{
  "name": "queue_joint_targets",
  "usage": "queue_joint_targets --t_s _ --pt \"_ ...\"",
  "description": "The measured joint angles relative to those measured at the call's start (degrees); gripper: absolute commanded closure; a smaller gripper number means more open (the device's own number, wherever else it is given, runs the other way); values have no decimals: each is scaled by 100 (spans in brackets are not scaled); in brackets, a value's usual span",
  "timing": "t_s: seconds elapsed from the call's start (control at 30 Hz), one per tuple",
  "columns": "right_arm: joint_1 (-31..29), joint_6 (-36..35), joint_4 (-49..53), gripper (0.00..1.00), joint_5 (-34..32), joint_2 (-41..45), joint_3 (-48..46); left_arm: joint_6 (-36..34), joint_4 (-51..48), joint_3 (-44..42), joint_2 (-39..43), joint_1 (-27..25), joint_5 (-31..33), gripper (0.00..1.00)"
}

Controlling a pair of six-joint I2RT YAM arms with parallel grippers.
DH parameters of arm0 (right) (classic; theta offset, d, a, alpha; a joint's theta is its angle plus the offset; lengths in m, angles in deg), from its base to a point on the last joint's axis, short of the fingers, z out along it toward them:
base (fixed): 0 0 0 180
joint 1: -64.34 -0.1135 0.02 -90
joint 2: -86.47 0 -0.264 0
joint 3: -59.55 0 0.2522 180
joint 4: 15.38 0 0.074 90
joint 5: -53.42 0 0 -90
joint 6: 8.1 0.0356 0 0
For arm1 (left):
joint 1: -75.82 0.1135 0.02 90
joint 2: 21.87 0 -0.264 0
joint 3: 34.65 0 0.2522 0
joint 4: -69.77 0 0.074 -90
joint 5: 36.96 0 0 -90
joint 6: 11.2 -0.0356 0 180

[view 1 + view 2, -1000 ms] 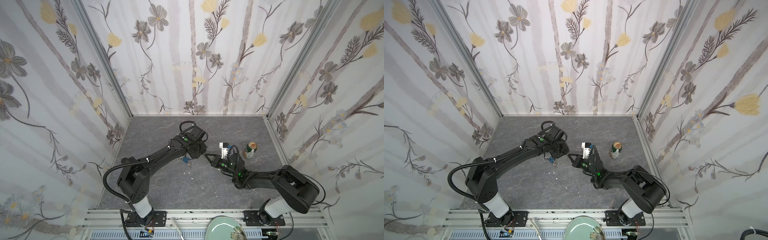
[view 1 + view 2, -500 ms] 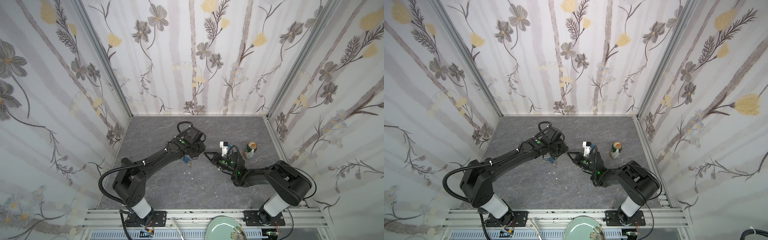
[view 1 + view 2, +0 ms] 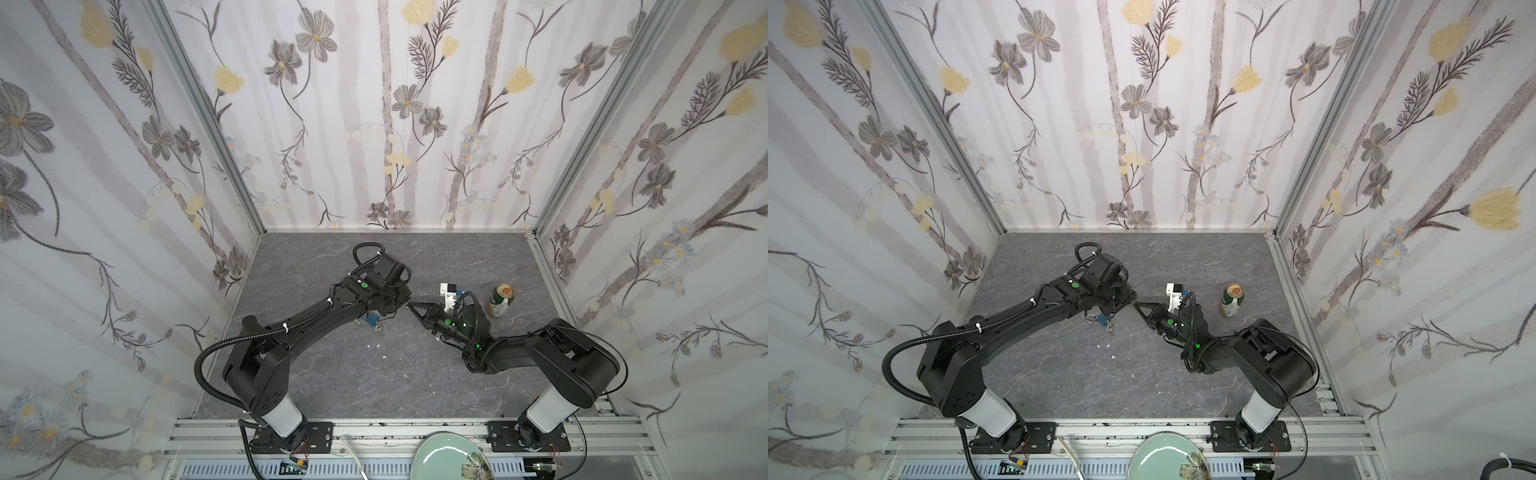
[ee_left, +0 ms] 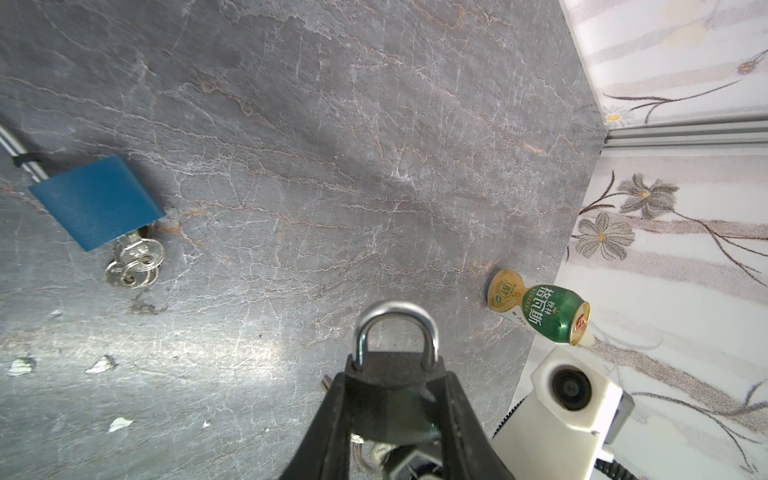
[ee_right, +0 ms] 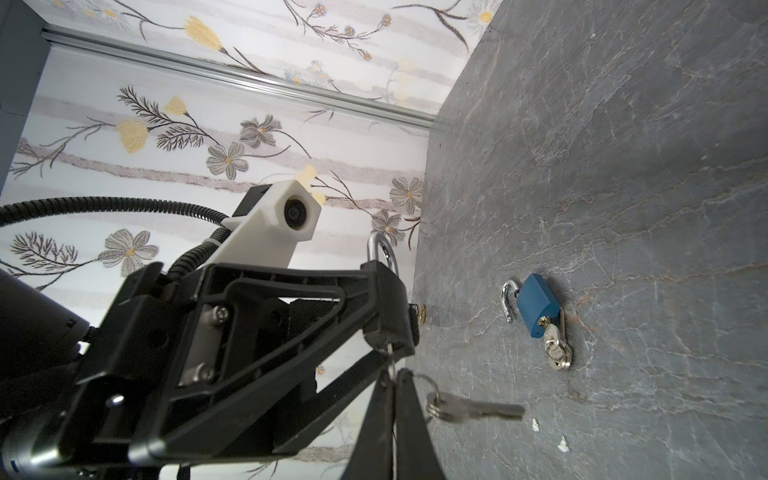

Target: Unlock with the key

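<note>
A black padlock with a silver shackle is held off the floor, with my left gripper shut on its body. From the other side my right gripper is shut on a thin key that runs into the padlock's underside. A ring with a spare key hangs beside the right fingers. In both top views the two grippers meet tip to tip in mid-floor, left and right. The keyhole itself is hidden.
A blue padlock lies on the grey floor with its shackle open and a bunch of keys in it. A green and gold can stands to the right. White crumbs dot the floor. A green plate sits past the front rail.
The left arm has swung slightly and its wrist has shifted a little; the right gripper tip has edged closer to the black padlock. Both grips look the same.
</note>
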Motion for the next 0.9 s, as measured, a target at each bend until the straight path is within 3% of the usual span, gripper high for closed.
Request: queue_joint_targets --t_s 0.57,0.9 --pt "17 68 -125 100 37 -68 -11 0 0 -15 20 0 2 100" --pt "44 824 -1182 100 138 -595 -68 0 245 -210 162 0 44 100"
